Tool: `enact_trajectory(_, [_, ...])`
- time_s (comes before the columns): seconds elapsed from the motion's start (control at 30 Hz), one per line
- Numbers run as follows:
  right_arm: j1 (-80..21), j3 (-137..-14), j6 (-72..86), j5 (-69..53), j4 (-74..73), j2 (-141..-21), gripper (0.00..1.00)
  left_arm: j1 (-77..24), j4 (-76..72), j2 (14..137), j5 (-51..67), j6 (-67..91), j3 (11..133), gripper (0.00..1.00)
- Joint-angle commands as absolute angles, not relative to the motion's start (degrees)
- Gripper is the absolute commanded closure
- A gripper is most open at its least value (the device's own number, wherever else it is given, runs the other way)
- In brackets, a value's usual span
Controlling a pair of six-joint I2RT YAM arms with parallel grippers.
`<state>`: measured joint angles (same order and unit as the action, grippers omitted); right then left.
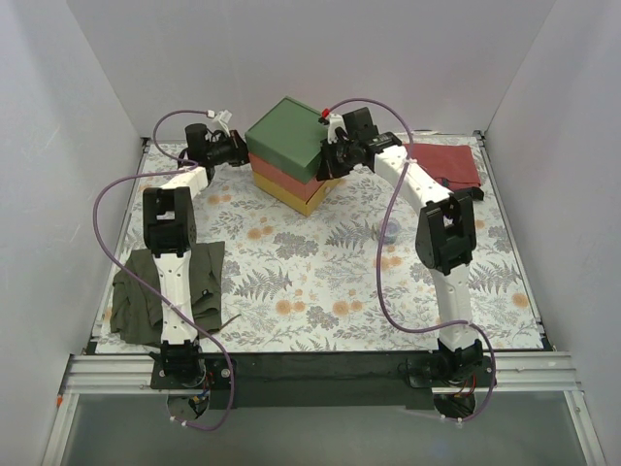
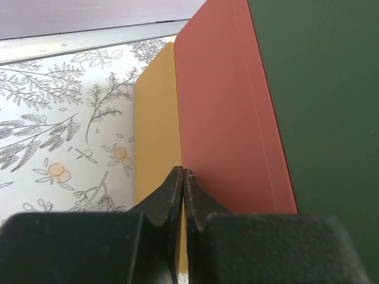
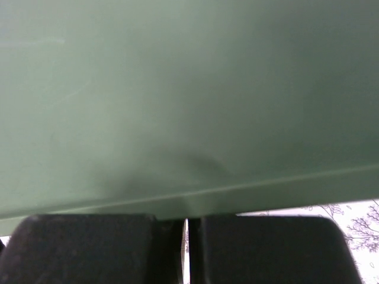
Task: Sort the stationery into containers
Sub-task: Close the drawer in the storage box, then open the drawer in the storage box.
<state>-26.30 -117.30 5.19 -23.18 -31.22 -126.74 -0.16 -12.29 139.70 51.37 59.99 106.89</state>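
1. Stack of three drawers at the far middle of the floral table (image 1: 291, 282), turned corner-on to the arms: green drawer (image 1: 286, 136) on top, red drawer (image 1: 275, 175) under it, yellow drawer (image 1: 306, 199) at the bottom.
2. Left arm (image 1: 173, 243) runs up the left side from its base, then bends right at the far end. The left gripper (image 1: 241, 149) points at the stack's left face.
3. Left wrist view: its fingers (image 2: 169, 192) are pressed tip to tip with nothing between them. The tips sit at the seam between the yellow and red drawers.
4. Right arm (image 1: 446, 243) has its elbow raised mid-table and its forearm slanting far-left. The right gripper (image 1: 330, 160) is at the stack's right side, level with the green drawer.
5. Right wrist view: a green face fills the frame. Its fingers (image 3: 89, 248) are together bar a hairline slit, and nothing is gripped.
6. Small round grey piece (image 1: 390, 231) lies on the table just beside the right elbow, well apart from the stack.
7. Olive cloth (image 1: 136, 301) lies under the left arm, near-left. Red cloth (image 1: 448, 165) lies far-right.
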Motion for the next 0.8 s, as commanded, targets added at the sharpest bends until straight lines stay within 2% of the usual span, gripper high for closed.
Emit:
enact_trajectory(0.0, [-26.5, -116.9, 3.0, -18.4, -30.1, -122.3, 0.99, -0.1, -13.2, 133.5, 53.1, 61.1, 105.9, 0.98])
enact_trajectory(0.1, [-23.4, -109.7, -2.3, -19.8, -33.5, -113.6, 0.99, 2.1, -14.0, 133.3, 53.4, 61.7, 106.1, 0.89])
enact_trajectory(0.13, [-22.7, -104.8, -4.2, -20.8, -33.5, -111.1, 0.90, 2.2, -14.1, 133.5, 53.9, 61.6, 106.3, 0.86])
enact_trajectory(0.17, [-22.2, -102.9, -7.2, -21.4, -33.1, -106.6, 0.42, 2.4, -14.2, 133.9, 54.1, 61.3, 107.1, 0.83])
enact_trajectory(0.2, [-21.8, -101.3, -8.4, -20.4, -32.5, -104.7, 0.26, 2.6, -14.2, 134.4, 54.1, 61.3, 107.8, 0.77])
enact_trajectory(0.27, [-21.9, -98.2, -10.2, -20.1, -30.6, -101.4, 0.14, 2.9, -13.8, 135.6, 54.1, 61.7, 109.1, 0.73])
enact_trajectory(0.3, [-21.8, -97.7, -10.6, -20.0, -29.9, -101.0, 0.13, 3.2, -13.7, 136.0, 53.8, 61.8, 110.5, 0.61])
enact_trajectory(0.47, [-21.9, -98.0, -11.2, -23.2, -25.4, -102.8, 0.20, 3.3, -11.9, 137.5, 52.4, 61.0, 113.2, 0.61])
enact_trajectory(0.6, [-22.4, -91.2, -14.3, -26.3, -13.8, -101.2, 0.27, 3.3, -10.8, 137.4, 51.7, 60.4, 113.4, 0.61])
enact_trajectory(0.77, [-22.5, -90.6, -16.6, -25.4, -10.3, -102.3, 0.30, 3.3, -10.7, 136.2, 51.2, 59.9, 111.2, 0.61])
